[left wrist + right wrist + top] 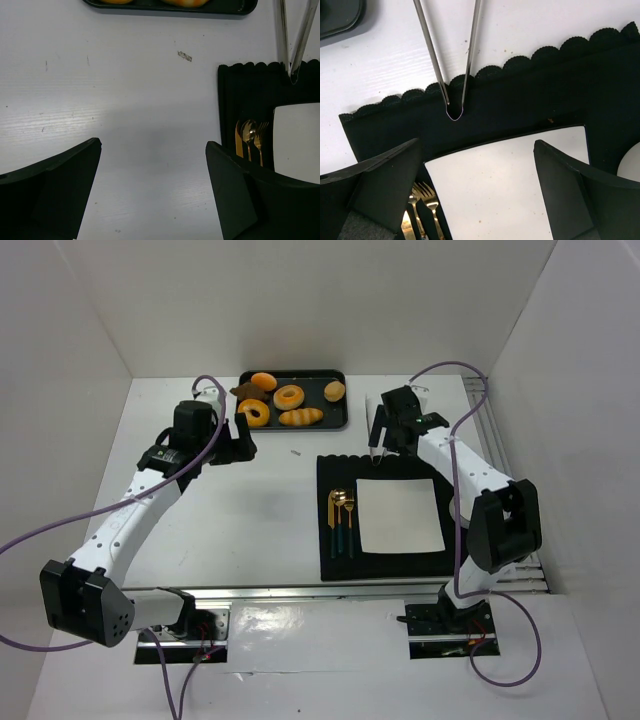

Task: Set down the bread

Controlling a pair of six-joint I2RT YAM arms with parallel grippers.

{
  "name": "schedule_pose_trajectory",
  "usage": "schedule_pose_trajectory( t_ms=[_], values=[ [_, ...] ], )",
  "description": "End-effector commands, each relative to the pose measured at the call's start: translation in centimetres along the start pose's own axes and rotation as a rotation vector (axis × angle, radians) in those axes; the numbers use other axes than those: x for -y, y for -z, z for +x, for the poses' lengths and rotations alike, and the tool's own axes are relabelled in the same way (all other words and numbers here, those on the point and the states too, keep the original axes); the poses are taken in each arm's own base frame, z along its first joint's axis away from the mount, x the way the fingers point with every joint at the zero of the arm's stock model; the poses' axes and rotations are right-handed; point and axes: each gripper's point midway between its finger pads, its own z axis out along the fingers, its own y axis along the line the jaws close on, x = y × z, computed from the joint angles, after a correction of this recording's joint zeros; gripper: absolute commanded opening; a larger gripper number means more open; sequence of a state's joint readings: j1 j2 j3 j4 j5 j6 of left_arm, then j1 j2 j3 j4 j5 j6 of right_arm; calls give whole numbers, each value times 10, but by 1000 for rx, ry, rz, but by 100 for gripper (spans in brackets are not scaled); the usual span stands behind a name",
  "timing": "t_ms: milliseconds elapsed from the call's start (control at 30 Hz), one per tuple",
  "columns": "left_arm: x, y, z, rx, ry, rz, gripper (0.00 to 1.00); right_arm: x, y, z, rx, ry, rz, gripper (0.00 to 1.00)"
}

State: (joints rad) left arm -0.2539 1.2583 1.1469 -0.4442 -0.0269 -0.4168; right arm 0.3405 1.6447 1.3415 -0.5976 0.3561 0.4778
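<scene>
Several breads lie on a black tray [345, 410] at the back: a round bun [264, 381], two rings [289, 397], a long loaf [300, 417] and a small bun [334, 391]. A white square plate [399, 514] sits on a black placemat [385, 468]. Metal tongs [452, 65] lie with their closed end on the mat's far edge. My left gripper [240, 443] is open and empty over bare table just in front of the tray's left end [153, 145]. My right gripper [385, 435] is open and empty above the plate's far edge [476, 145], just in front of the tongs.
Gold cutlery [342, 520] lies on the mat left of the plate. A small scrap [296, 452] lies on the table between tray and mat. White walls enclose the table on the left, back and right.
</scene>
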Motion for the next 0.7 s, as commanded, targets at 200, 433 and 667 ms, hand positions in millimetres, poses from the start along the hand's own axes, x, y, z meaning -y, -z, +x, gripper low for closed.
schedule_pose_trajectory(
  t_ms=[200,433,667],
  values=[
    [8,15,-20,68,-27,31,99,-8,5,-23,71,-48,-47,100],
    [14,11,-12,6,-17,55,99,-28,-9,-30,102,9,-158,97],
    [22,9,-12,-27,-16,93,99,-37,-54,-28,77,72,-151,98]
  ],
)
